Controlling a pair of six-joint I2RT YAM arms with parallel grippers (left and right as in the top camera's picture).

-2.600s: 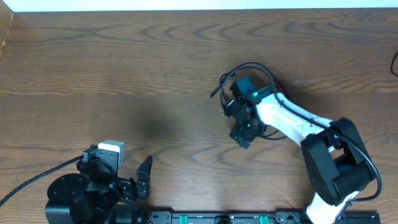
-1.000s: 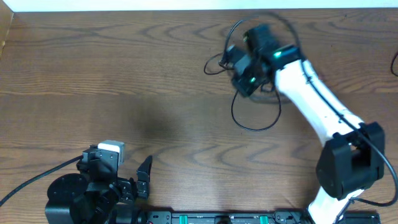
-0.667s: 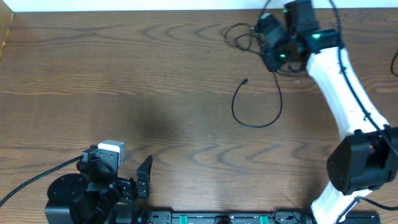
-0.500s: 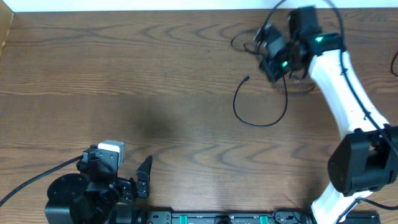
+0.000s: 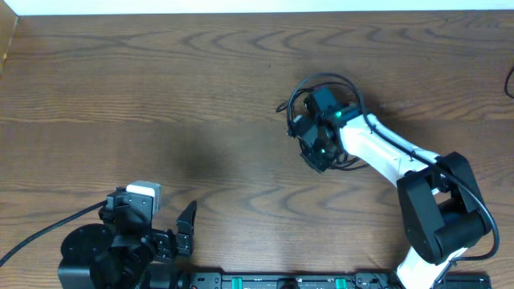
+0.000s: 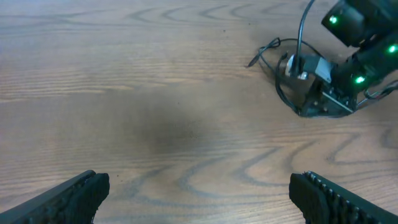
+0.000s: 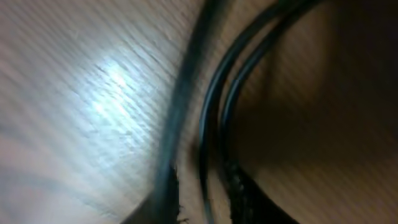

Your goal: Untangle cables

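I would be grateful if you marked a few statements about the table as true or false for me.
1. The left gripper is open and holds nothing. True.
2. The cables lie right beside the left gripper. False: they are bunched far from it, at the right gripper.
3. The right gripper is down among the black cable loops. True.
4. A white cable lies stretched straight across the table. False: only black loops show, gathered in one bundle.
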